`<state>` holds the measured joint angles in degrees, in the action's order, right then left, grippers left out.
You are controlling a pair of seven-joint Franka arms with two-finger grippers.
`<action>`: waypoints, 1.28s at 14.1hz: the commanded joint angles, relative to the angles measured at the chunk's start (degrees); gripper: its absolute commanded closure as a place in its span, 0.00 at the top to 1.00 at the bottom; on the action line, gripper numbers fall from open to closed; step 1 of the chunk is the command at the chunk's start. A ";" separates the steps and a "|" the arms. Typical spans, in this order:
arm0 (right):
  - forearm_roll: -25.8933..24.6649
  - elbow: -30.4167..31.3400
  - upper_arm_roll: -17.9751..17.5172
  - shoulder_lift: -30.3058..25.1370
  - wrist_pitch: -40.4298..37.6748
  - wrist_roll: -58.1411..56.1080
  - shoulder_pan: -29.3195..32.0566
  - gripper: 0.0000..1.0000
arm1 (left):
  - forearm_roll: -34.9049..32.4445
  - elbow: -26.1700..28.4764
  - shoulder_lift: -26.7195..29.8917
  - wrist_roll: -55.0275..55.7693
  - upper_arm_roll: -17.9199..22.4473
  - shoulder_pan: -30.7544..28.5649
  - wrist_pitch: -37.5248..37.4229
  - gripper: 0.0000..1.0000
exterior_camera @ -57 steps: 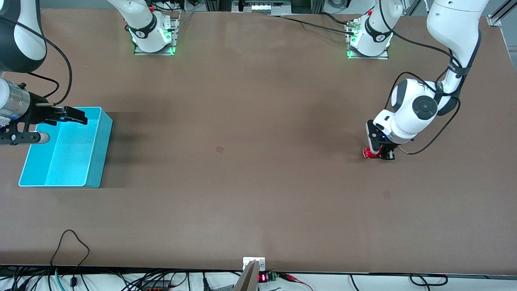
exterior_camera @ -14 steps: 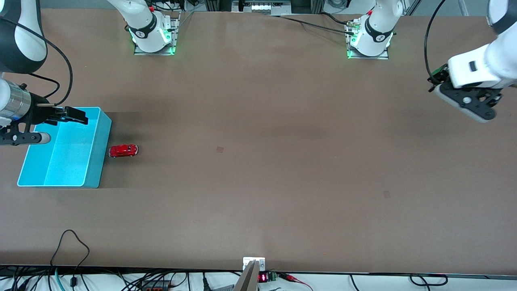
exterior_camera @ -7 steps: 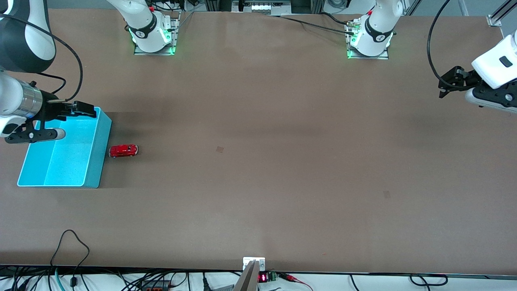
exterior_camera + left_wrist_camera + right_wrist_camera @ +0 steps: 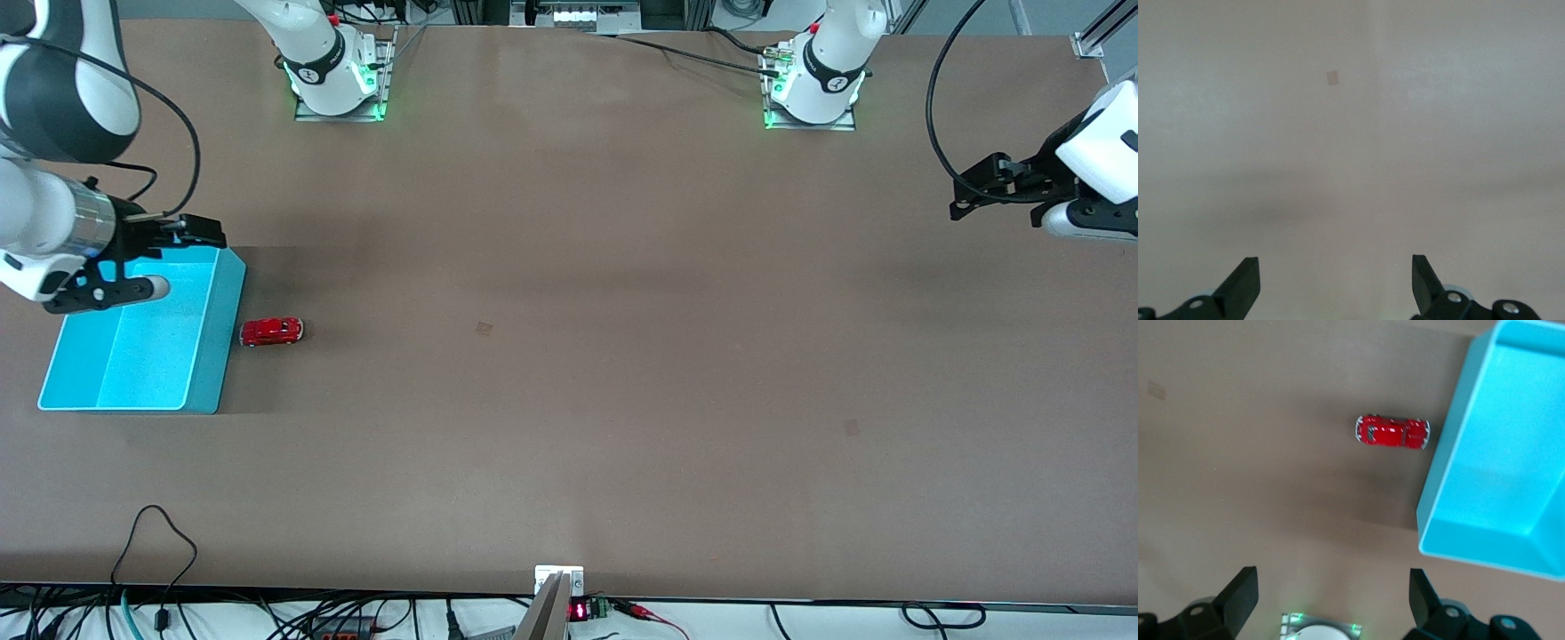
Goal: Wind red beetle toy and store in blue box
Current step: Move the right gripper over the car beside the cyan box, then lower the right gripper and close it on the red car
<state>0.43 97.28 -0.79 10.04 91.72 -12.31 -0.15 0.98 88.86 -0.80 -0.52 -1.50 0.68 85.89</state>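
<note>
The right arm covers the box's point(image 4: 209, 356) corner farthest from the front camera, and in the right wrist view the box point(image 4: 1485, 487) is cut off at the frame edge. The left arm is cut off at the edge of the front view, so only its wrist and gripper show. In both wrist views just the dark fingertips poke into frame.

The car point(image 4: 271, 332) sits on its wheels on the brown table point(image 4: 569, 400), at the right arm's end. It lies just beside the box's long wall, its end very close to the wall; whether they touch is hard to tell. In the right wrist view the car point(image 4: 1392, 433) shows the same way.

The right gripper point(image 4: 203, 233) hangs over the box's corner, jaws wide apart, holding nothing and touching nothing; its fingertips point(image 4: 1241, 593) frame bare table.

The left gripper point(image 4: 973, 191) hangs over bare table at the left arm's end, well apart from the car. Its jaws are also spread wide and empty, fingertips point(image 4: 1245, 283) over plain tabletop.
</note>
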 commanded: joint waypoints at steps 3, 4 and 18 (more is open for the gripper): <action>-0.34 17.47 -8.34 -4.24 16.35 -17.18 7.42 1.00 | 0.08 7.10 4.14 2.46 -0.25 0.55 1.54 1.00; -0.34 20.90 -9.74 -4.42 21.00 -24.27 9.53 1.00 | -0.01 7.29 4.23 2.45 -0.78 0.20 1.64 1.00; -14.41 29.37 -11.96 4.02 50.22 -62.04 12.81 1.00 | -0.36 6.06 3.61 2.02 -3.42 -0.07 1.38 1.00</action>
<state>-12.98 125.63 -11.81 13.65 140.03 -72.49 11.51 0.98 94.84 1.82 1.06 -3.85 0.58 87.04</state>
